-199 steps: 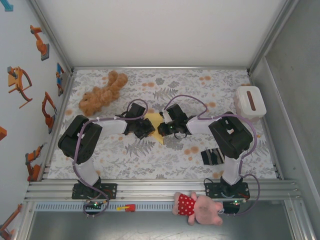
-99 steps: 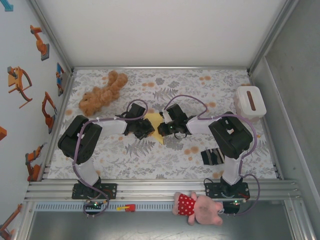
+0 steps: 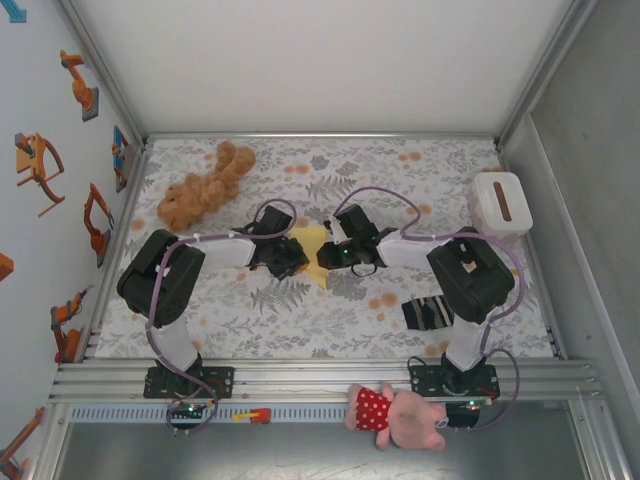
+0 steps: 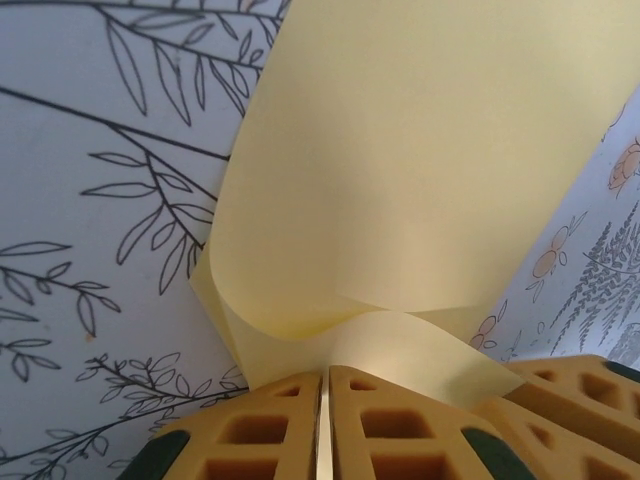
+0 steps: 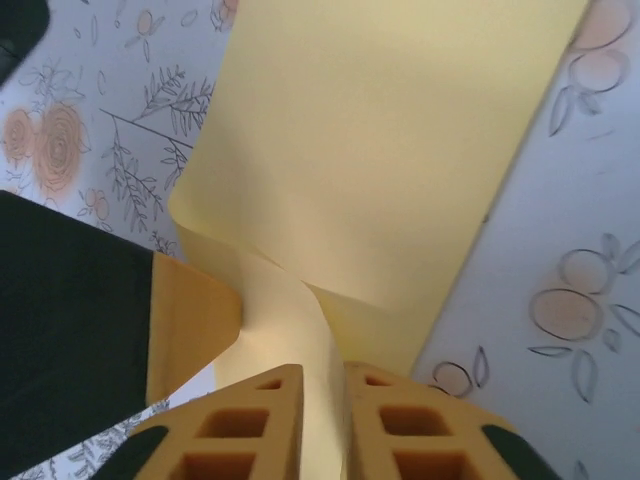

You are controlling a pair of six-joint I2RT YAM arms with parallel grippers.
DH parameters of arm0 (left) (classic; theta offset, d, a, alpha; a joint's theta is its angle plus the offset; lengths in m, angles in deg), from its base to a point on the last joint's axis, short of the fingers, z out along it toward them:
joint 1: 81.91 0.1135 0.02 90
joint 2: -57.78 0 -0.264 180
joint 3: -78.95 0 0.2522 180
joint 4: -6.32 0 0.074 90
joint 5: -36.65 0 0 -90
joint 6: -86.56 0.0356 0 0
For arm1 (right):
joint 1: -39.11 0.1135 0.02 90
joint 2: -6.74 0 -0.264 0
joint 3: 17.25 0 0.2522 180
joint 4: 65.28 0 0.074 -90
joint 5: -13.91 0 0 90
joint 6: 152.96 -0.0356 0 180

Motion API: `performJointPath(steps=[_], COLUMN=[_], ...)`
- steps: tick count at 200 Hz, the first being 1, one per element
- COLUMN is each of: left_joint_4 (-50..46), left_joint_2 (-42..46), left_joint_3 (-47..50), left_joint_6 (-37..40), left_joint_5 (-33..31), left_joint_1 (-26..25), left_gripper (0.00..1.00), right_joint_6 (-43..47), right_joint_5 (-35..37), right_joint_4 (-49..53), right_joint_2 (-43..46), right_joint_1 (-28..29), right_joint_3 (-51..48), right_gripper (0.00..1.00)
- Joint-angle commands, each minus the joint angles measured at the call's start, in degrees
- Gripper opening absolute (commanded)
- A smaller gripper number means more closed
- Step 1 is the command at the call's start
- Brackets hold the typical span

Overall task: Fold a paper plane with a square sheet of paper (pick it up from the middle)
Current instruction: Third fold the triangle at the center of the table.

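Note:
The pale-yellow sheet of paper (image 3: 311,243) sits mid-table between both grippers, folded, with a pointed tip toward the near side. Whether it forms a paper plane I cannot tell. My left gripper (image 3: 296,257) is shut on its left edge. In the left wrist view the paper (image 4: 420,150) curls up from the tightly closed left gripper (image 4: 325,372). My right gripper (image 3: 323,257) meets it from the right. In the right wrist view the right gripper (image 5: 323,372) has its jaws slightly apart, and the paper (image 5: 380,150) runs loosely through the gap. A left finger pad (image 5: 190,320) shows beside it.
A brown teddy (image 3: 205,187) lies at the back left. A white box with a brown slot (image 3: 500,203) stands at the right edge. A dark striped sock (image 3: 425,313) lies near the right arm's base. A pink plush toy (image 3: 398,415) rests on the front rail.
The right gripper's jaws have parted a little around the paper, and the right arm has shifted slightly. The left gripper and the paper have stayed put.

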Motion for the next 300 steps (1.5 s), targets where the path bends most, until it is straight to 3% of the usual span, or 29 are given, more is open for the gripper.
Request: performJointPath(steps=[1,21,91,128,300], left_joint_4=[-6.0,-6.2,-6.7,-7.0,-8.7], left_joint_2=[-2.7,-3.0,-3.7,-3.8,-5.2], left_joint_3=[0.0,-0.5,-1.1,-1.1,-1.5], left_joint_6=[-0.2,-0.2,-0.4,-0.6,-0.6], left_joint_5=[-2.6,-2.5,-2.3,-2.3,-2.2], left_joint_1=[0.1,0.1,0.1,0.2,0.8], left_gripper=[0.11,0.11,0.11,0.10,0.10], right_joint_6=[-2.0,-1.9,-3.5,-3.8,-2.0], right_joint_5=[1.2,0.5,-11.8,-13.9,-8.7], right_joint_4=[3.1,4.1,2.4,2.3,7.1], right_joint_2=[3.9,5.3,3.5,-0.1,-4.5], right_joint_1=[-1.0,-1.3,0.2,2.0,2.6], right_joint_3=[0.9,0.4,0.0,1.5,2.6], right_gripper=[0.20,0.20,0.00,0.00,0.00])
